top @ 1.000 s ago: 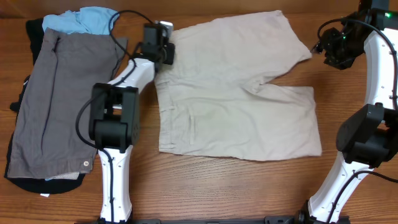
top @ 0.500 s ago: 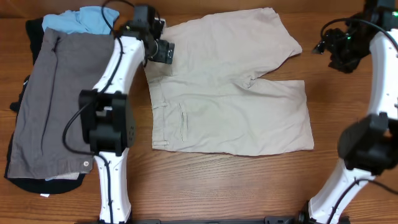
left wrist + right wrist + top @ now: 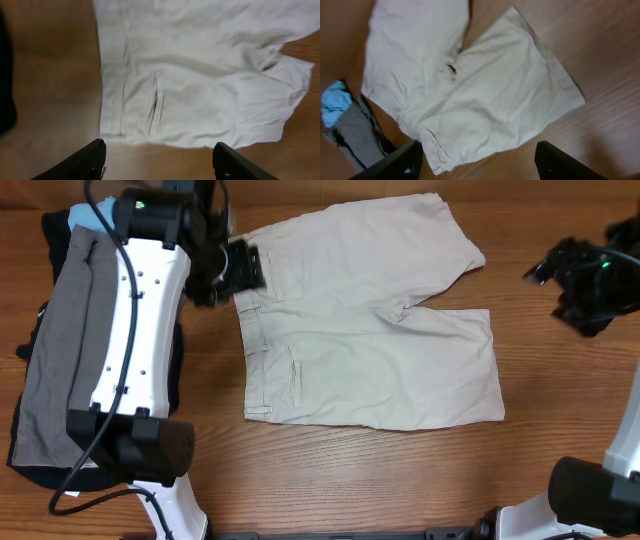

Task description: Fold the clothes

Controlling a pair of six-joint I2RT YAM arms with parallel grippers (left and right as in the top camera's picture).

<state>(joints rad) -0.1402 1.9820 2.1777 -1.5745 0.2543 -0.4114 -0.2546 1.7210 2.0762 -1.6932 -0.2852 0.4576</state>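
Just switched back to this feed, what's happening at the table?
The beige shorts lie spread flat on the table, not yet folded. Both claws are open and hold nothing: the left claw hovers near the waistband, and the right claw is off past the leg ends. A pile of grey and blue clothes sits at the left.

Wooden table [image 3: 350,480], brown grain. Grey shorts [image 3: 60,350] lie flat at its left end, long side running near to far, wrinkled. Light-blue garment [image 3: 90,220] shows at the far end of the grey shorts, partly tucked beneath them. Black garment [image 3: 30,467] lies under the grey shorts, showing past their near and left edges.
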